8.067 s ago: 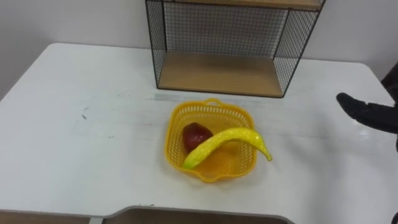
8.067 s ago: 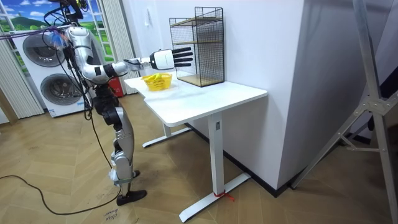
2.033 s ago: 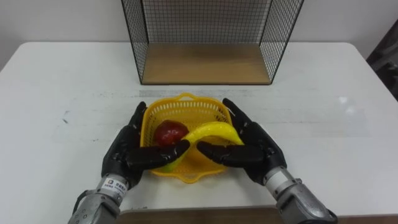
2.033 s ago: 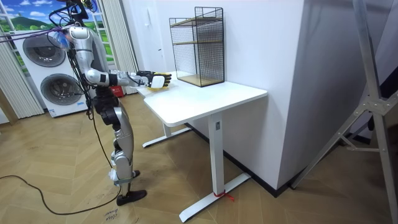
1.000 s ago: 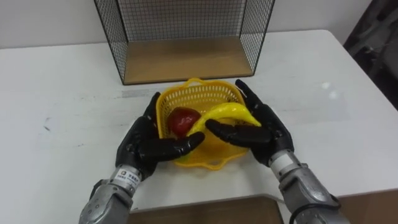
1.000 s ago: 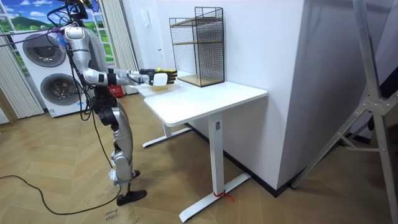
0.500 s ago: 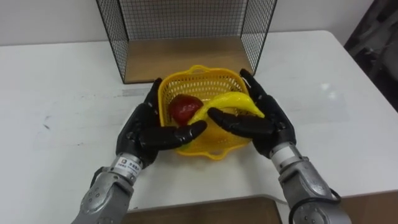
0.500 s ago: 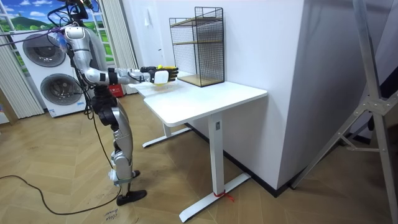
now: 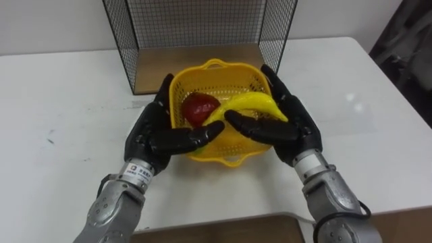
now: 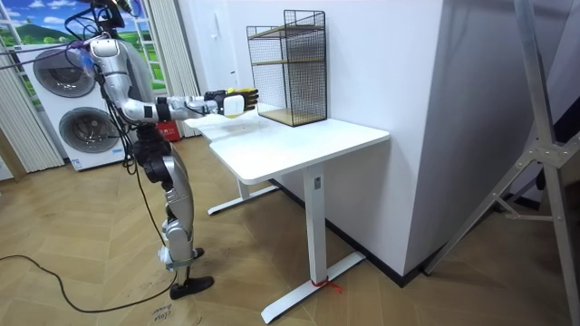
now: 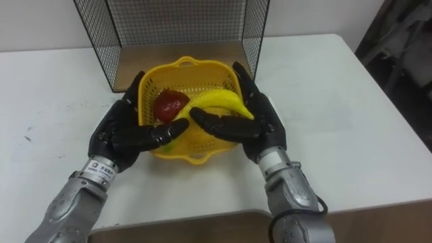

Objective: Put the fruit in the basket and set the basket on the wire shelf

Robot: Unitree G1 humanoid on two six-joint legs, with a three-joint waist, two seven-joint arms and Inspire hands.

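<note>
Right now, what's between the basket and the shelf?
Nothing. In the left eye view the far rim of the basket is right at the open front of the shelf, with no gap showing.

The light is bright and even, and the white table [image 9: 61, 88] looks almost glowing. A soft grey shadow lies on the table just under the basket [image 9: 216, 71], and a few small shiny spots show on the tabletop to its right. At the room view's left a printed picture shows green hills and blue sky.
</note>
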